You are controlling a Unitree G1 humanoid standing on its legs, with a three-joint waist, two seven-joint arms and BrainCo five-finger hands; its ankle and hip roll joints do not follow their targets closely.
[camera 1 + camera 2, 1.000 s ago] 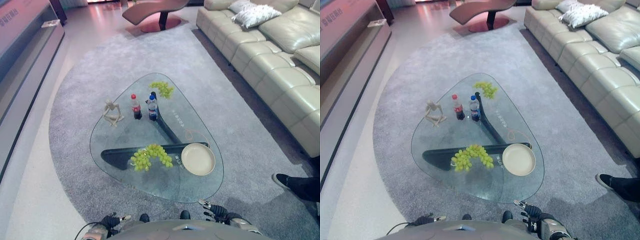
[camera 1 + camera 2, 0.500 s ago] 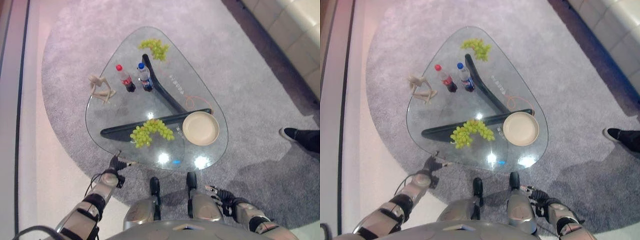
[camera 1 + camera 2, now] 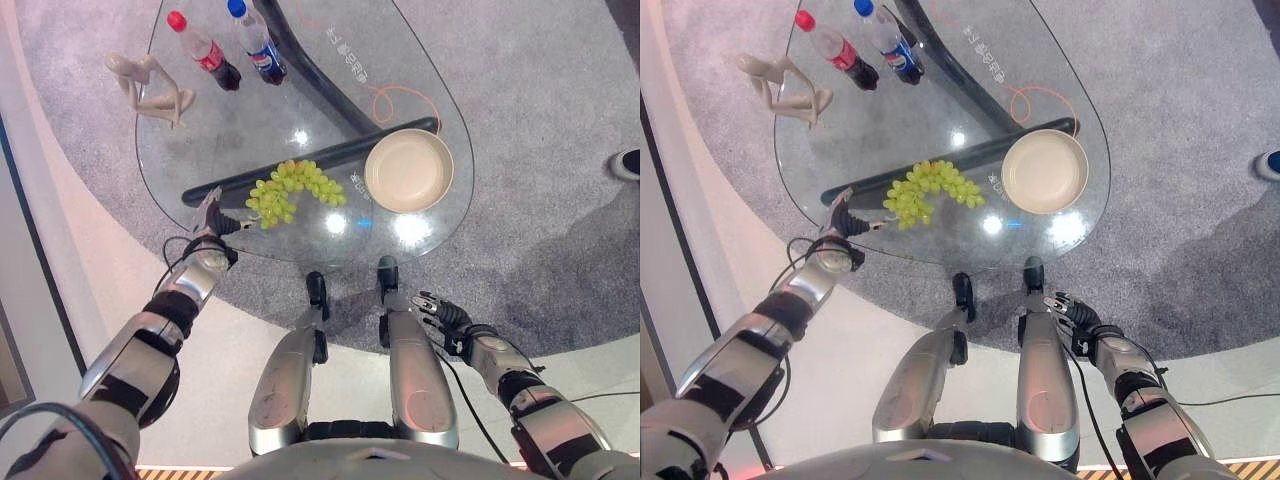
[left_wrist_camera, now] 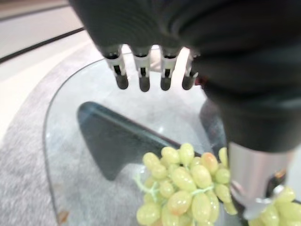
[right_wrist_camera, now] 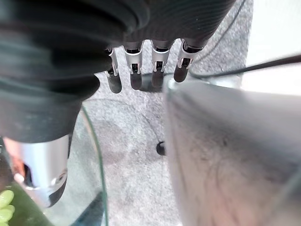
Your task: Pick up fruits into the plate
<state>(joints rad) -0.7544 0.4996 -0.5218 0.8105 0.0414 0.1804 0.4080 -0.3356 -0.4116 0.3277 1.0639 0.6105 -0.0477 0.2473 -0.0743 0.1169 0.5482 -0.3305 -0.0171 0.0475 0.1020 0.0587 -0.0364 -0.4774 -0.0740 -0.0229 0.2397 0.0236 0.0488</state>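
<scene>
Nearest you, the right hand (image 3: pixel 447 318) hangs low on the right, short of the table's near edge and over the rug (image 3: pixel 560 230); its fingers (image 5: pixel 136 75) are loosely spread and it holds nothing. A little farther and to the left, your left hand (image 3: pixel 210 222) sits at the near left rim of the glass table (image 3: pixel 200 130), fingers (image 4: pixel 141 77) extended and relaxed, thumb apart, gripping nothing. Just right of that hand you have the grapes (image 3: pixel 290 190), a green bunch lying on the glass close to the fingertips; whether a fingertip touches them you probably can't tell from above, though the left wrist view shows a gap. Right of the grapes, near the table's right edge, sits the plate (image 3: pixel 408 170), beige and with no fruit on it. Farther on, at the far left, you see a pale figurine (image 3: pixel 148 88). Beside it to the right stand two bottles, one with a red cap (image 3: pixel 202 50) and one with a blue cap (image 3: pixel 254 40), close together.
</scene>
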